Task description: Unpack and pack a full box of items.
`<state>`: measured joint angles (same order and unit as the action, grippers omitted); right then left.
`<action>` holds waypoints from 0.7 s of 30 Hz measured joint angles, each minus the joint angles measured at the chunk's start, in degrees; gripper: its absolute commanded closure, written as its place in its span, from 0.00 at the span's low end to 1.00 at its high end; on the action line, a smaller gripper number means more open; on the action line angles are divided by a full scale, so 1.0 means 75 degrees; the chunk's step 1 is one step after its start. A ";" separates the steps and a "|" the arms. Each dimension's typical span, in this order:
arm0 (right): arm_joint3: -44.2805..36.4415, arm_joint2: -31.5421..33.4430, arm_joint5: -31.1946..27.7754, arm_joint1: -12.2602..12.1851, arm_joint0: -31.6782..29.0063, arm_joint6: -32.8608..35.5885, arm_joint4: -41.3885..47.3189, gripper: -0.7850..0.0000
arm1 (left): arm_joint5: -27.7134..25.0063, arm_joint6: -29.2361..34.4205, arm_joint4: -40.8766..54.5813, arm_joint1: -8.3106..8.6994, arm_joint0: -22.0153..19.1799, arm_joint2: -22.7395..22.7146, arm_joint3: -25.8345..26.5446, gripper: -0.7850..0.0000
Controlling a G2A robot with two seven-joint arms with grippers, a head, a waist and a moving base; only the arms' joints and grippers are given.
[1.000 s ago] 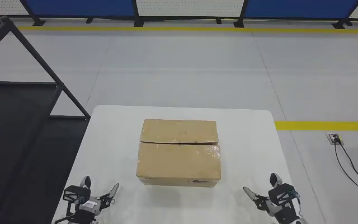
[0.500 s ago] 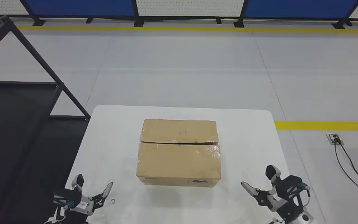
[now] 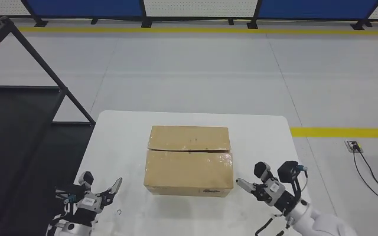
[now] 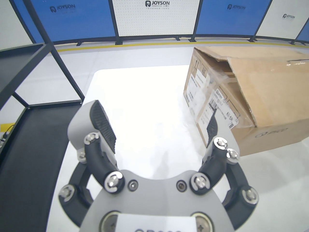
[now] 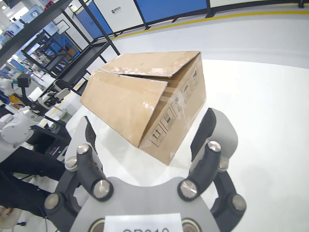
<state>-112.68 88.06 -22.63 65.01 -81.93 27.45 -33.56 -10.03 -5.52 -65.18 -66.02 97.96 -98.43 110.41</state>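
Black ribbed pads (image 4: pixel 102 124) are facing each other across a wide gap on the left hand (image 4: pixel 157 119), which is hanging over the near left corner of the white desk (image 3: pixel 118 147) and holding nothing. A tiny ring-like thing (image 3: pixel 120 211) is lying on the desk just beside this hand; it is too small to tell what it is. At the near right corner the right hand (image 3: pixel 250 177) is also standing wide and empty. It is pointing toward the near right corner of the box and is staying apart from it.

The brown cardboard box (image 3: pixel 189 160) is sitting in the middle of the desk, between the two hands and a little farther than them. Its two long top flaps are lying folded down and meeting along a seam, but they are not sealed: in the right wrist view the near flap (image 5: pixel 125 97) is sloping below the far one, leaving a dark gap. White paper labels (image 4: pixel 205 97) are sticking on the box's left end, under some loose clear film. Printed handling marks (image 5: pixel 178 107) are showing on its right end.

Beyond the desk's left side a black metal rack (image 3: pixel 35 118) is standing on the grey floor. A yellow line (image 3: pixel 331 132) is running on the floor at the right, and blue and white panels (image 3: pixel 82 7) are closing the far end of the room.
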 measured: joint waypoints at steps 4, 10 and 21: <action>0.0406 -0.0199 0.0141 -0.0008 0.0749 0.0818 0.0850 0.00 | -0.0294 0.0105 0.0274 0.0010 0.0070 -0.0175 0.0089 0.00; 0.0402 -0.0195 0.0139 -0.0009 0.0741 0.0790 0.0832 0.00 | -0.0282 0.0101 0.0264 0.0010 0.0069 -0.0170 0.0086 0.00; 0.1299 -0.0734 0.0434 0.0094 0.1456 0.0627 0.2548 0.00 | -0.0207 0.0631 0.0747 -0.0015 -0.0267 -0.0080 0.0204 0.00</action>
<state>-102.94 82.55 -19.37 65.71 -71.01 32.16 -14.45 -11.58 -0.79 -59.58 -66.13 95.95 -99.02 111.93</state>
